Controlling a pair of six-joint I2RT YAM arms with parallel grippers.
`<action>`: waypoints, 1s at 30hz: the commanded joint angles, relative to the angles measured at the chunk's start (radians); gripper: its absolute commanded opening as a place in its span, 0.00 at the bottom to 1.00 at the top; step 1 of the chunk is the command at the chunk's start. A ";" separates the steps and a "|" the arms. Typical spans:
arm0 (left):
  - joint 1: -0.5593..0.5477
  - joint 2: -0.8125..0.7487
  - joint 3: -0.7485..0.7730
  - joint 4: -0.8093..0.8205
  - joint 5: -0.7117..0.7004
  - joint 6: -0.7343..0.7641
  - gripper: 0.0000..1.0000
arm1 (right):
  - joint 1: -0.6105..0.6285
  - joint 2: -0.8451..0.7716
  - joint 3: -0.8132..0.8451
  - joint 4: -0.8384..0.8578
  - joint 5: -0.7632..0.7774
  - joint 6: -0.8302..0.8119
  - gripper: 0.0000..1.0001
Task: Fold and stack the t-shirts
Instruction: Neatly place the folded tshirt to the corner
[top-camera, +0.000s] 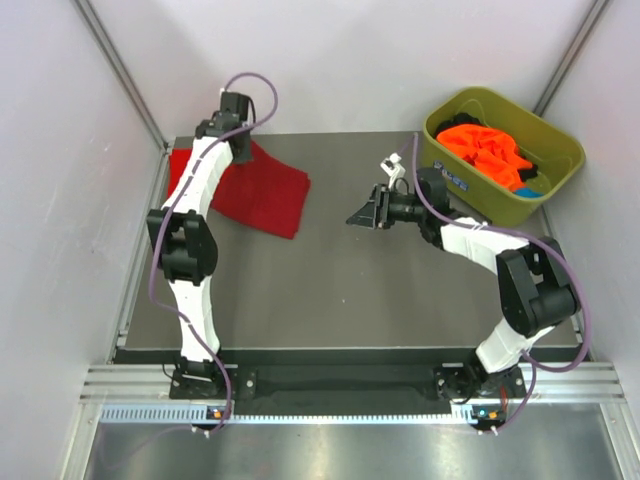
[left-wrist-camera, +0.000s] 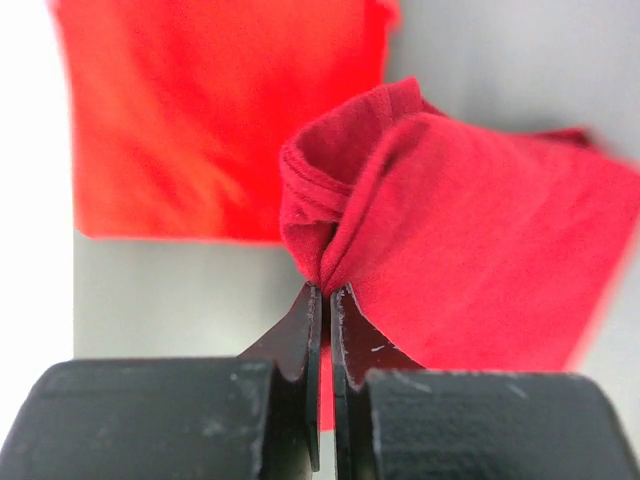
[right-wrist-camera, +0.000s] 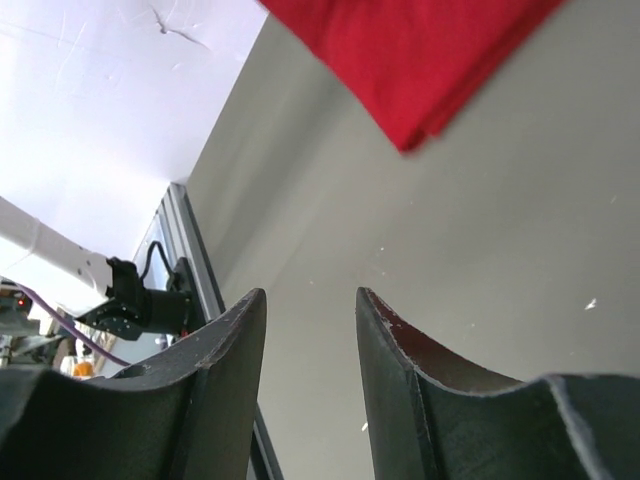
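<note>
A dark crimson t-shirt (top-camera: 262, 195) lies folded at the back left of the table, partly over a brighter red t-shirt (top-camera: 180, 168). My left gripper (top-camera: 238, 148) is over their far edge. In the left wrist view it (left-wrist-camera: 325, 292) is shut on a bunched fold of the crimson t-shirt (left-wrist-camera: 480, 250), with the brighter red t-shirt (left-wrist-camera: 220, 110) flat behind. Near the table's middle my right gripper (top-camera: 368, 212) hangs open and holds nothing. In its wrist view (right-wrist-camera: 310, 300) a corner of the crimson t-shirt (right-wrist-camera: 420, 60) shows ahead. Orange t-shirts (top-camera: 485, 150) are heaped in the tub.
An olive-green plastic tub (top-camera: 555, 140) stands at the back right corner, with something blue (top-camera: 530, 187) among the orange cloth. The dark table top (top-camera: 340, 290) is walled by white panels on the left, right and back.
</note>
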 joint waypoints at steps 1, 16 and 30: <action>0.019 0.044 0.165 0.002 -0.093 0.038 0.00 | -0.023 0.024 0.068 0.013 -0.010 -0.063 0.42; 0.143 0.142 0.310 0.131 -0.210 0.110 0.00 | -0.046 0.044 0.084 0.000 -0.021 -0.102 0.43; 0.384 0.262 0.169 0.378 -0.023 -0.091 0.00 | -0.057 0.052 0.090 -0.038 -0.013 -0.139 0.44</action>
